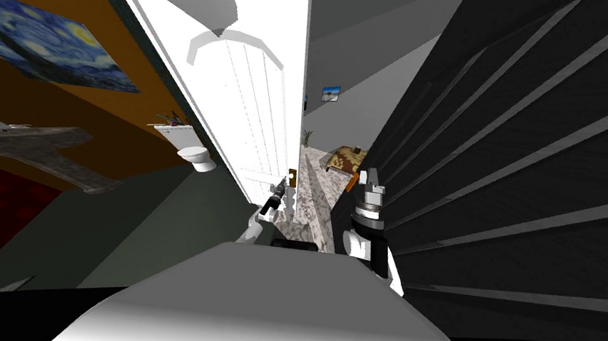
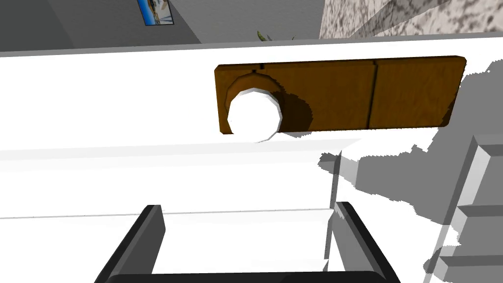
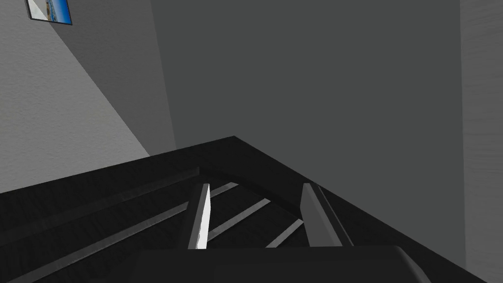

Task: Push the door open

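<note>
White door (image 1: 251, 113) ahead of you, slightly left, marbled floor (image 1: 311, 188) showing past its free edge. Your left gripper (image 2: 248, 209) is close up against door face, fingers apart, nothing between them. White knob (image 2: 254, 114) on brown plate (image 2: 344, 93) sits just beyond fingertips, apart from them. You cannot tell whether tips touch door. Your right gripper (image 3: 257, 186) is held up beside dark slatted unit (image 1: 516, 170) on your right, fingers apart, empty.
</note>
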Tool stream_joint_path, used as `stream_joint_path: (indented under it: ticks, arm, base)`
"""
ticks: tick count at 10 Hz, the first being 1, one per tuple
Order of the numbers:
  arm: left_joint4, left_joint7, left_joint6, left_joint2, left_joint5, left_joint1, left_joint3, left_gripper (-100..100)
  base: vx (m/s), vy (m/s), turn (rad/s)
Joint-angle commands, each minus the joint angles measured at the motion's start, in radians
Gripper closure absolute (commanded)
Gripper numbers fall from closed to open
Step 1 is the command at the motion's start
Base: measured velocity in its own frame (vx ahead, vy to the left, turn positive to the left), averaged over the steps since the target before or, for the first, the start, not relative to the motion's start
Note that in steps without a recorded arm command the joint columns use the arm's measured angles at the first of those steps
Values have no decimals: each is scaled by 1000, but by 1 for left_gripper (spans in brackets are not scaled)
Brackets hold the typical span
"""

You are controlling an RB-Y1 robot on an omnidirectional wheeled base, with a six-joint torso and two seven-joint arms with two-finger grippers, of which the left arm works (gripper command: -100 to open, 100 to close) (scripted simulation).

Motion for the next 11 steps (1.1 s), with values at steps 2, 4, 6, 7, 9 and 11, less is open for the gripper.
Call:
stream_joint_path:
  ticks: [2,4,6,7,9,11]
  arm:
    - [3,-1,-3,6,0,-1,3,-100]
    - [7,-2,-8,9,-1,-3,6,-100]
    - [13,-3,-14,10,-1,-6,11,-100]
    - [17,-3,-17,8,-2,-7,13,-100]
    - [24,-5,-24,-1,-3,-10,19,-100]
    - [21,-4,-21,2,-2,-9,17,100]
  base:
    - [-22,-38,-15]
    - [175,-19,-16]
    - [193,-36,-18]
    - [231,-33,-25]
    - [219,-40,-28]
    - [40,-9,2]
